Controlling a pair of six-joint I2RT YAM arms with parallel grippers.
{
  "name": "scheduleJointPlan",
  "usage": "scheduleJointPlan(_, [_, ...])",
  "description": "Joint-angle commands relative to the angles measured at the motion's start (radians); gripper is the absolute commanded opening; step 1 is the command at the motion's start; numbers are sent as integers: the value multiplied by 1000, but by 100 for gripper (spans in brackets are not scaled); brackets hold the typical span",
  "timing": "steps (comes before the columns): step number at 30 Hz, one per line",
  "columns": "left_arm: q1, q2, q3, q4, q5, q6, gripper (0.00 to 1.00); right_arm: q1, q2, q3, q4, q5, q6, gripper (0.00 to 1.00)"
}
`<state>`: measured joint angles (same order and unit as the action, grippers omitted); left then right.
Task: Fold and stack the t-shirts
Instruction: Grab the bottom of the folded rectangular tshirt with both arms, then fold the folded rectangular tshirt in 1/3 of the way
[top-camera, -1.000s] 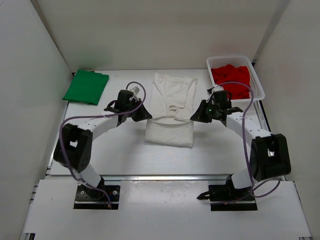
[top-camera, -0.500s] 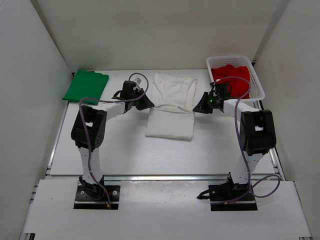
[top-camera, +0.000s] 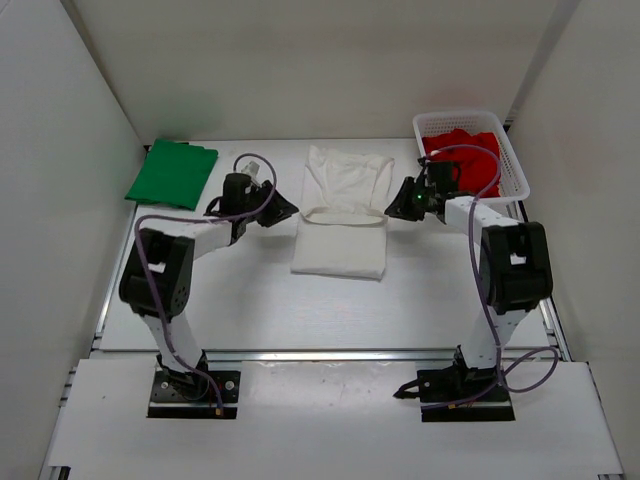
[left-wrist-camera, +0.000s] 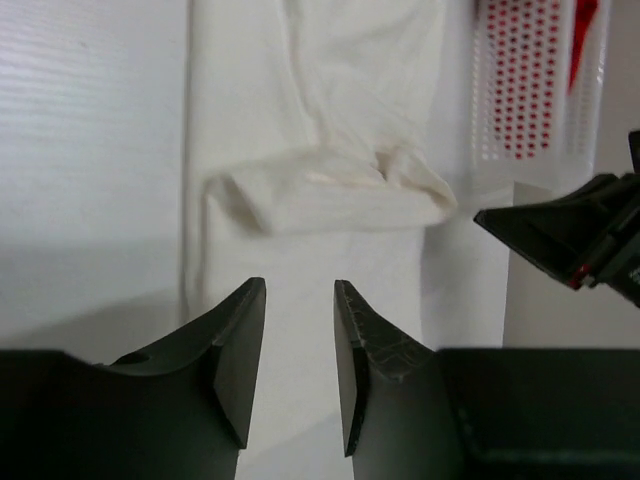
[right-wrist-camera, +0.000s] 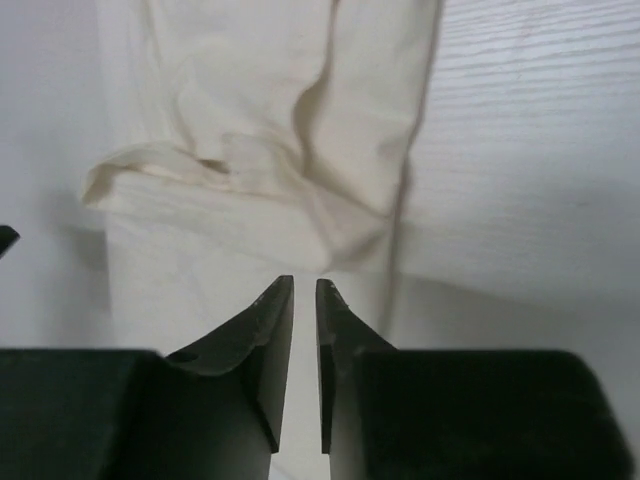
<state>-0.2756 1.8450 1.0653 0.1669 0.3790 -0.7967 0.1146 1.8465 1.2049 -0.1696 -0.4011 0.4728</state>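
Our left pincer (left-wrist-camera: 298, 290) has its fingers apart with nothing between them. In its own wrist view the gap opens onto white cloth. From above, it hangs at the 9 o'clock edge of the white t-shirt (top-camera: 340, 252), level with a rolled band of cloth that crosses the shirt from side to side. We cannot tell whether the fingertips touch the fabric.

Our right pincer (right-wrist-camera: 303, 283) has its fingers nearly together, with only a thin slit between them, and we see no cloth caught in that slit. It sits at the shirt's 3 o'clock edge, level with the same rolled band. The two pincers face each other across the garment.

The white t-shirt lies in the middle of the desk (top-camera: 250, 300), its length running from 6 to 12 o'clock. The part toward 6 o'clock lies flat and smooth. The rolled band is puckered, and the cloth beyond it toward 12 o'clock is creased.

The green t-shirt (top-camera: 172, 173) lies folded flat at the desk's 10 o'clock corner, well apart from the white one. The red t-shirt (top-camera: 462, 158) is bunched inside the white mesh basket (top-camera: 515, 165) at the 2 o'clock corner, just beyond our right pincer.
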Motion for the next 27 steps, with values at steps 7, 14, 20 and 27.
scheduleJointPlan(7, [-166, -135, -274, 177, 18, 1, 36, 212, -30, -30, 127, -31, 1, 0])
scheduleJointPlan(14, [-172, -138, -386, 206, 24, 5, 33, 281, 98, 76, 104, -24, -19, 0])
scheduleJointPlan(20, [-200, -162, -471, 227, 32, 14, 33, 253, 172, 149, 93, 25, -42, 0])
scheduleJointPlan(27, [-223, -239, -551, 261, 23, -5, 33, 272, 188, 170, 40, 100, -89, 0])
